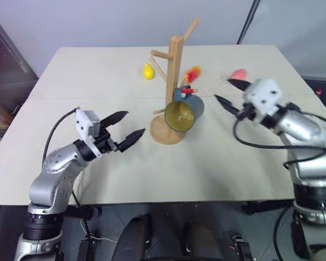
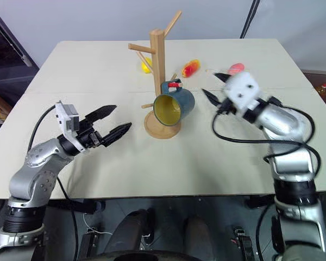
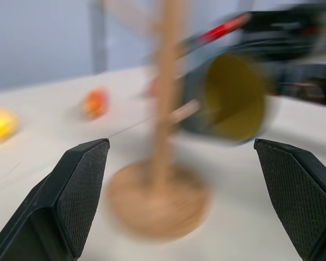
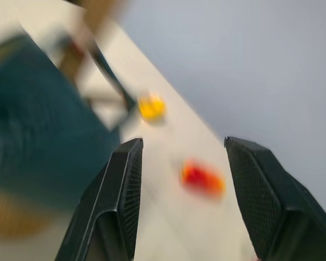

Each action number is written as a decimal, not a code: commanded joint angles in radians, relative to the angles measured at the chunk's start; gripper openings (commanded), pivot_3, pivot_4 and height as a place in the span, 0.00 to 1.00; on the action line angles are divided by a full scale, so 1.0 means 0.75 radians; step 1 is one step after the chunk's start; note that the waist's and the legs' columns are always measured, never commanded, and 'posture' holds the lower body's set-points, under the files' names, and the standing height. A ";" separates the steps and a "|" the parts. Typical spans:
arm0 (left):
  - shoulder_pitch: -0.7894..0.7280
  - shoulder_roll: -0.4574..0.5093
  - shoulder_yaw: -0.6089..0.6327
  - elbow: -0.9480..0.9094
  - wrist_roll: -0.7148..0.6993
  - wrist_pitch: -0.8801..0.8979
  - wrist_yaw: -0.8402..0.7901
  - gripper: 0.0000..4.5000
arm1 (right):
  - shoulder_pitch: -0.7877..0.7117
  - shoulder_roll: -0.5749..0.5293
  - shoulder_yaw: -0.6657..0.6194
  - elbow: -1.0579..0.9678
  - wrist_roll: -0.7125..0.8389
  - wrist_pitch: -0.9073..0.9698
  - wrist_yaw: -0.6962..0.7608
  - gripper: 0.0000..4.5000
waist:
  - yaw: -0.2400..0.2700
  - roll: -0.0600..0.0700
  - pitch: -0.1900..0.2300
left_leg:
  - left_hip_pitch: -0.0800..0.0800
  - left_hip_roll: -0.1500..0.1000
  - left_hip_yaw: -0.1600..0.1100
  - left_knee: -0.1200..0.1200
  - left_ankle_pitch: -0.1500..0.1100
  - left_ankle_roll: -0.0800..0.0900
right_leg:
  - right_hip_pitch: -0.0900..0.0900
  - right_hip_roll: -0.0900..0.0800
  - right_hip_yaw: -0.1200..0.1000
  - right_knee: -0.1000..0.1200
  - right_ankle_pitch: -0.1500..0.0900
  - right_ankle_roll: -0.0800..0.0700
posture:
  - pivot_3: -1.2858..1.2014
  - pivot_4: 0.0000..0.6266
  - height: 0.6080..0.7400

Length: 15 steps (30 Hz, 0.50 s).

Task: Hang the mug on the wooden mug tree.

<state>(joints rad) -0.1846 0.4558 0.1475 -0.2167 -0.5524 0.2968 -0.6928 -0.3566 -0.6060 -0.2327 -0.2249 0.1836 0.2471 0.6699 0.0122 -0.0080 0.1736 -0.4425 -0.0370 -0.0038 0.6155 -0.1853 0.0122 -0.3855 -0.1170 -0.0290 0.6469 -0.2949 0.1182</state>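
Note:
The dark teal mug (image 1: 186, 110) hangs tilted against the wooden mug tree (image 1: 174, 65), just above its round base, with its yellow inside facing me and its handle up by the post. Which peg bears it I cannot tell. My right gripper (image 1: 223, 89) stands open a little to the right of the mug, apart from it, with nothing between its fingers. In the right wrist view the mug (image 4: 38, 119) lies off to one side of the fingers (image 4: 119, 201). My left gripper (image 1: 134, 123) is open and empty, left of the tree's base, pointing at it.
Small toy pieces lie on the far part of the beige table (image 1: 98, 70): a yellow one (image 1: 148, 71) left of the tree, an orange-red one (image 1: 193, 73) behind it, and a pink-red one (image 1: 239, 73) beyond my right gripper. A dark pole leans at the back right.

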 commanded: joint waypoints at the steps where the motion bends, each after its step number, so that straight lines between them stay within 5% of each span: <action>1: 0.031 -0.050 0.067 0.121 0.144 -0.145 0.153 1.00 | 0.140 0.125 -0.121 -0.035 0.170 0.038 -0.069 0.54 | -0.007 0.000 0.000 | 0.001 0.000 0.000 0.000 0.000 0.000 | 0.000 0.000 0.000 0.001 0.000 0.000 | 0.52 0.24 1.00; 6: 0.074 -0.121 0.136 0.263 0.234 -0.231 0.325 1.00 | 0.282 0.252 -0.124 0.099 0.172 -0.091 -0.110 0.54 | -0.011 0.001 0.000 | 0.000 0.001 0.000 0.000 0.000 0.000 | -0.003 0.001 0.001 0.003 0.000 0.000 | 0.52 0.24 1.00; 15: 0.178 -0.153 0.219 0.213 0.212 -0.223 0.421 1.00 | 0.244 0.287 -0.052 0.289 0.171 -0.227 -0.073 0.54 | -0.003 0.001 0.000 | 0.000 0.000 0.001 0.000 0.000 0.000 | -0.003 0.000 0.001 0.003 0.000 0.000 | 0.52 0.24 1.00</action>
